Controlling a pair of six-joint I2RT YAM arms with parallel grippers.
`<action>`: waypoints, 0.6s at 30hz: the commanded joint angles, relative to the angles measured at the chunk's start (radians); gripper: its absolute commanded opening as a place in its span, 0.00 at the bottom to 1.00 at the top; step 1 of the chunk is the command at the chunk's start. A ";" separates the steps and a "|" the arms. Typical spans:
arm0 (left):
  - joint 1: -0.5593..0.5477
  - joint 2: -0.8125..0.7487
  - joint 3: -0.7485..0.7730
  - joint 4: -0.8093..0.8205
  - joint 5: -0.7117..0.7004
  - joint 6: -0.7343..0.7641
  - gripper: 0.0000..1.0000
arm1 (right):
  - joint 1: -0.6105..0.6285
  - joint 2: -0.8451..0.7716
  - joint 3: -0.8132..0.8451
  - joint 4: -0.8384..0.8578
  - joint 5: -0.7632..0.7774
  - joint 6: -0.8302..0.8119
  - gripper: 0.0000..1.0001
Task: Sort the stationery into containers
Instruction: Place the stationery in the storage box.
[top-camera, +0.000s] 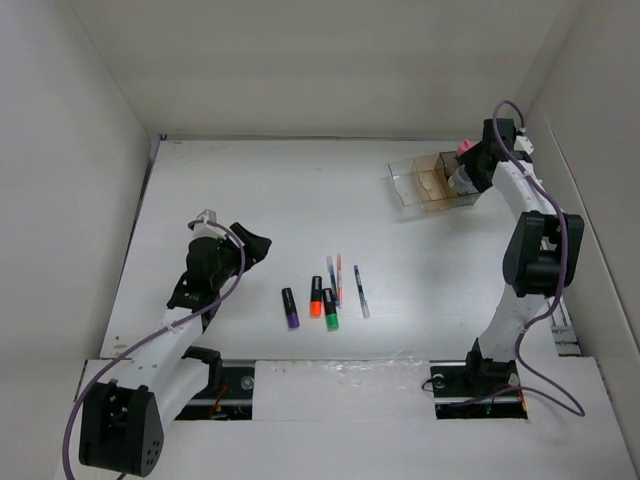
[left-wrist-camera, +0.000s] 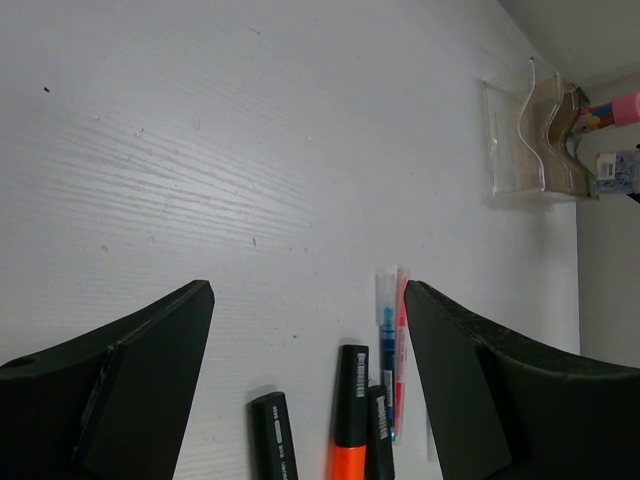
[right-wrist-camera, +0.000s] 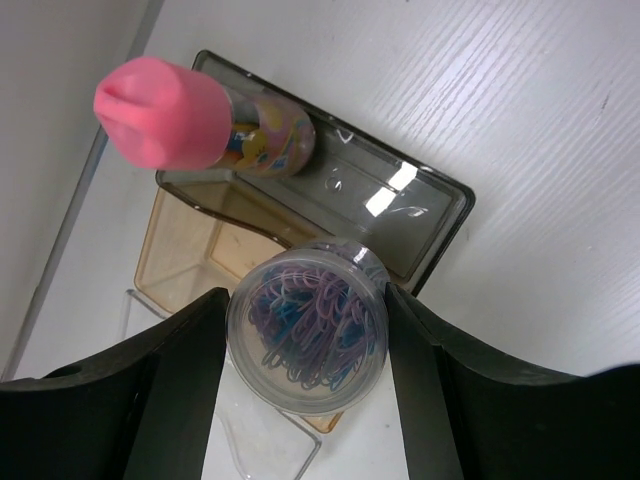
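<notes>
Right arm (top-camera: 525, 220) stretched to 1 o'clock, jaws gripping jar (right-wrist-camera: 307, 345) over organiser (right-wrist-camera: 432, 215); left jaws gape empty. Wrist view shows paperclips (right-wrist-camera: 312, 325).

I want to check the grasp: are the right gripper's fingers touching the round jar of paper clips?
Touching. In the right wrist view both fingers of the right gripper meet the sides of the round jar, no gap on either side.

The white desk (top-camera: 250, 190) is wide and bare between the see-through plastic box organiser (top-camera: 412, 186) and the stubby black highlighters (top-camera: 316, 300). The orange and green ones lie tight together, thin pens (top-camera: 338, 280) just beside them. A pink-capped bottle (right-wrist-camera: 190, 120) leans in the smoky grey box (right-wrist-camera: 400, 215), crowding the small round clear jar (right-wrist-camera: 308, 335), white wall (top-camera: 600, 130) near
</notes>
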 joint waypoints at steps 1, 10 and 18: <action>-0.006 0.025 0.018 0.078 0.027 0.015 0.75 | -0.018 -0.035 0.050 0.053 0.006 0.010 0.33; -0.006 0.056 0.018 0.113 0.027 0.024 0.75 | -0.037 0.001 0.075 0.052 0.059 0.010 0.36; -0.006 0.056 0.027 0.113 0.027 0.024 0.75 | -0.037 0.023 0.073 0.049 0.087 0.019 0.41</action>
